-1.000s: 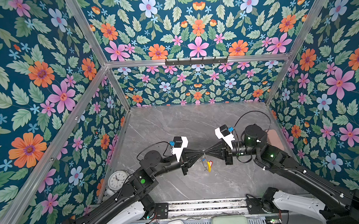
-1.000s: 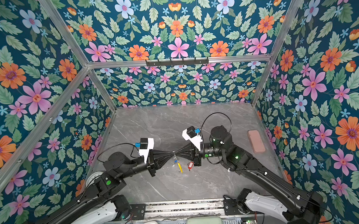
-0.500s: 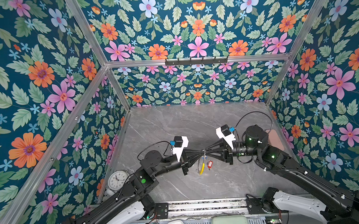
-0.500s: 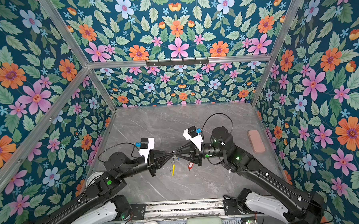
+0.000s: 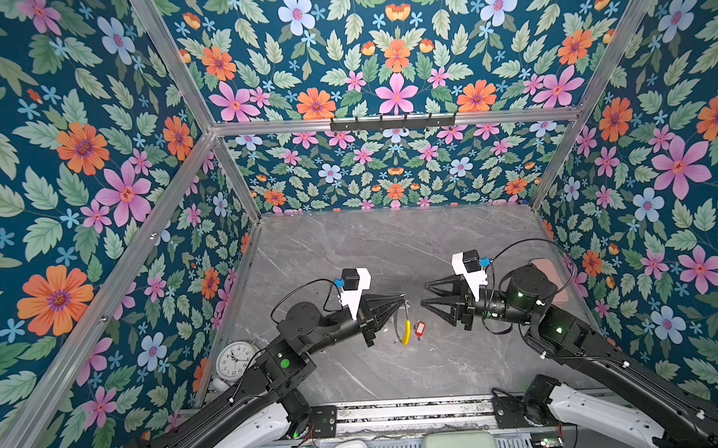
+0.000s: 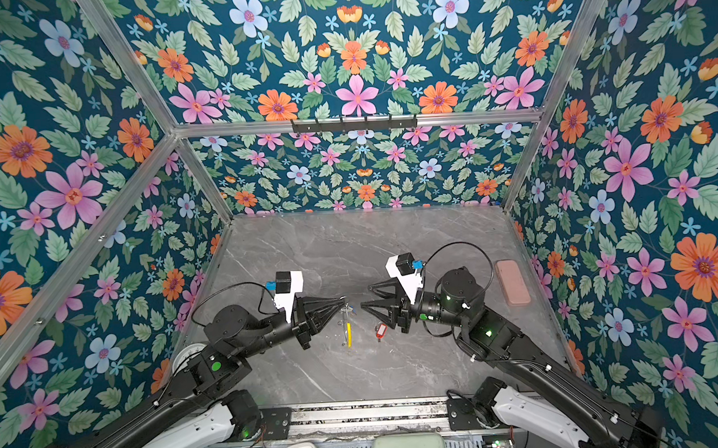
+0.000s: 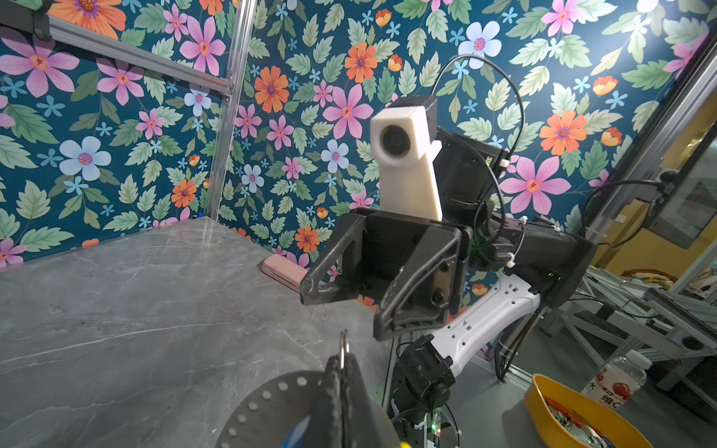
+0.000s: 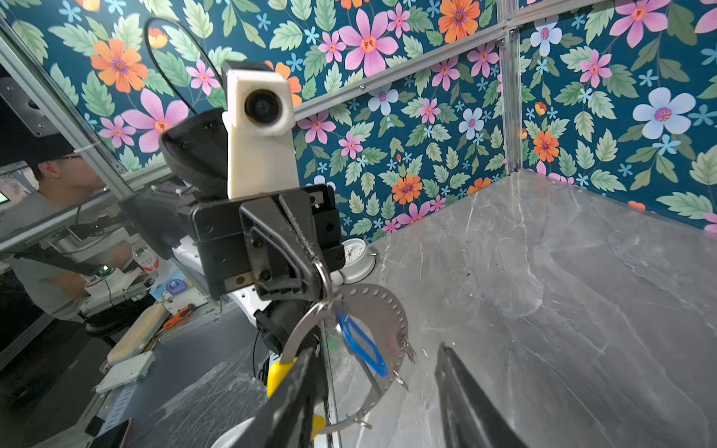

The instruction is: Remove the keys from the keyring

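**Keyring in left gripper; red-tagged key on bench**

In both top views, the left gripper [image 5: 401, 301], fingers pressed together, pinches the large thin dark grey keyring [image 5: 405, 332] with its yellow curved section. The keyring hangs above the grey marble bench [image 5: 391, 248], nearer the front edge, long axis vertical. The small silver key with red plastic tag [image 5: 419, 327] apparently lies on the bench beside it. The right gripper [image 5: 423, 295] is spread and empty.

Left wrist view: a small metal loop [image 7: 343, 349] protrudes between the fingers.

Right wrist view: the small silver key with blue plastic tag [image 8: 362, 347] hangs from the hoop. It is likely light, stiff and free-swinging, so grasp the tag's flat faces.

The desk [image 5: 350, 250] is a grey slab veined in white, walled on three sides by flowered panels [image 5: 388, 169]. Near its middle, toward the robot, a key with a red tag [image 5: 420, 328] lies flat on the stone. A round white clock [image 5: 234, 359] stands in the near left corner (tight against the wall). A flat pink case [image 6: 513, 282] lies along the right edge.
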{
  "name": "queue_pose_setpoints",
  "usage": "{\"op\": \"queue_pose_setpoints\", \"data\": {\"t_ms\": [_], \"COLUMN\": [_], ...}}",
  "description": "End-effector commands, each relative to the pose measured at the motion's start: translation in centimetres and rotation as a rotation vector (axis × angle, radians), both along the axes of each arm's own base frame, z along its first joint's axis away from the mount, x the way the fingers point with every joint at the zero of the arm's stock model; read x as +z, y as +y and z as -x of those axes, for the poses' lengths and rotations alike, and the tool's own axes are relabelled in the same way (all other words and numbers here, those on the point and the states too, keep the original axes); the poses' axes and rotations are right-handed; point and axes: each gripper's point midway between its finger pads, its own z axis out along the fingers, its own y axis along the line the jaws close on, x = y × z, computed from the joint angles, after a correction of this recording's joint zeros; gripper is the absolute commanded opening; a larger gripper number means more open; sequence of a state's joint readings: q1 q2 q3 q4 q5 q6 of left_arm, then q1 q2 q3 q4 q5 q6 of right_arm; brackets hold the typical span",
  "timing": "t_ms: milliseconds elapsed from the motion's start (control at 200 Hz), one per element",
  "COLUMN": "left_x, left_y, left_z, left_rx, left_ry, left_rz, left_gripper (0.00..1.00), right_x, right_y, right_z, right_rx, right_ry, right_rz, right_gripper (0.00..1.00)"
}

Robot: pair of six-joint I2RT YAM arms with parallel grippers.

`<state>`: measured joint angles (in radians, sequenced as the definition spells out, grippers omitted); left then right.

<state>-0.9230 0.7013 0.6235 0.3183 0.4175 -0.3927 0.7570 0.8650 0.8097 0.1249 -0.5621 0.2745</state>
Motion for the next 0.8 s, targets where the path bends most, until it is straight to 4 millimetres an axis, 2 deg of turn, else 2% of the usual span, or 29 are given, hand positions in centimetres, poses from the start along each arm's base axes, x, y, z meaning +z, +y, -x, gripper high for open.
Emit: {"op": "queue_pose_setpoints", "data": {"t_ms": [0,135,350,795], "left_x": [1.9,2.2,2.9,3.1], "left_y": [0.6,1.1,1.6,1.7], "left_z": [0.6,0.9,1.1,1.3], "left_rx": [-0.015,-0.014,-0.017,-0.021], "left_ry": [-0.043,-0.063,-0.081,-0.085], "left_rz": [0.106,0.157,0.215,0.226], "left_gripper": [0.00,0.00,0.00,0.00], "right_x": [3.3,4.6,3.7,3.4], "right_y": [0.7,1.2,3.4,4.1], "right_z": [1.3,2.0,3.2,3.3], "right_rx": [0.100,0.175,0.276,0.282], "right_ry": [-0.029,-0.013,0.021,0.031], "right_rz": [-0.136,-0.214,-0.172,-0.154], "right_gripper": [0.51,0.50,0.46,0.10]}}
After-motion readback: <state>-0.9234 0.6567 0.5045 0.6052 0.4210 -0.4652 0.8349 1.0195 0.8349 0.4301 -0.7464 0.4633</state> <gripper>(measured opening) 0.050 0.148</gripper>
